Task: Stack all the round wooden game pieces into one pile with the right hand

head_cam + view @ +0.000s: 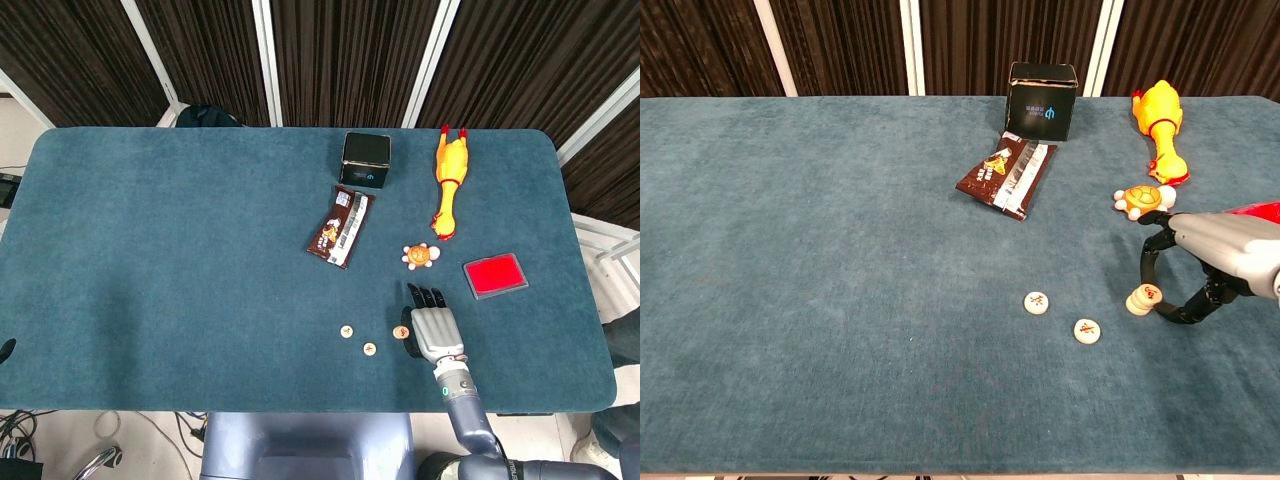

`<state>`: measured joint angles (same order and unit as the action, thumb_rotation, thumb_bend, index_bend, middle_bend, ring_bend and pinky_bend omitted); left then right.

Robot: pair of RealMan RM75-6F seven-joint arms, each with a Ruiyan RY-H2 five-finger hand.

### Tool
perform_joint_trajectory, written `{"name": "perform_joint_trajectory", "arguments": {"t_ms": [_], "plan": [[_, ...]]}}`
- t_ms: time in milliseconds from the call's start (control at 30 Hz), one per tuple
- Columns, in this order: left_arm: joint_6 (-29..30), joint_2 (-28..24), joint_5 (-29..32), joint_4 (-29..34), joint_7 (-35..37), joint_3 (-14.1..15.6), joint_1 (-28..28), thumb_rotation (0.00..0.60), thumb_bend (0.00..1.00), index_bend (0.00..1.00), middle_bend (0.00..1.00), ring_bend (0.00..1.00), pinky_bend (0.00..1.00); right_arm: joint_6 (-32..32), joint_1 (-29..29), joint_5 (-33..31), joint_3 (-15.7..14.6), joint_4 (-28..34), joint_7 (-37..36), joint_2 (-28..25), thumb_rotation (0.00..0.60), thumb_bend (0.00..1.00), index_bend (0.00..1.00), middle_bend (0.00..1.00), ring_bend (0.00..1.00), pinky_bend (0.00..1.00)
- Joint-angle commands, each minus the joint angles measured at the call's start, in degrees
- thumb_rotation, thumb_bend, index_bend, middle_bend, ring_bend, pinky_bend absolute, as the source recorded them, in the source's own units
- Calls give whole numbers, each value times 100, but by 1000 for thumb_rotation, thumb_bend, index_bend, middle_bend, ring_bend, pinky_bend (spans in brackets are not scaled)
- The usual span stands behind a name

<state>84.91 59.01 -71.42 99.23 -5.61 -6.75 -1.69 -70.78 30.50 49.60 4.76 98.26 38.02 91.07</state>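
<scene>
At lower right, the right hand (pixel 1200 275) arches with fingers spread around a small two-piece stack (pixel 1143 298), seemingly holding nothing. Two loose pieces (pixel 1037 302) lie just left. A careless fingertip could topple the stack.

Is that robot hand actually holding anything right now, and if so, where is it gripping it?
Apparently nothing. The right hand arches its fingers around the small stack of round pieces, which rests on the table; whether a fingertip touches it cannot be told.
</scene>
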Motion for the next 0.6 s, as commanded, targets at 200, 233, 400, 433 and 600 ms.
{"name": "perform_joint_trajectory", "arguments": {"t_ms": [200,233,400,433,600], "plan": [[-14,-2,7,4,-11,10,1,600,187,121,0,0,50,-13,-1,41,24,-9,18,30,600,424,489,0,0,0],[-16,-3,7,6,-10,9,0,600,187,121,0,0,50,-13,-2,36,27,-10,25,32,600,423,489,0,0,0],[-6,0,-6,3,-12,9,-1,600,187,121,0,0,50,-14,1,10,47,-20,60,63,600,424,479,0,0,0],[-5,-1,-4,2,-11,8,-1,600,187,121,0,0,50,-11,4,10,44,-23,74,70,600,423,479,0,0,0],[-3,-1,2,1,-9,5,0,600,187,121,0,0,50,-7,2,5,42,-25,99,78,600,423,455,0,0,0]]}}
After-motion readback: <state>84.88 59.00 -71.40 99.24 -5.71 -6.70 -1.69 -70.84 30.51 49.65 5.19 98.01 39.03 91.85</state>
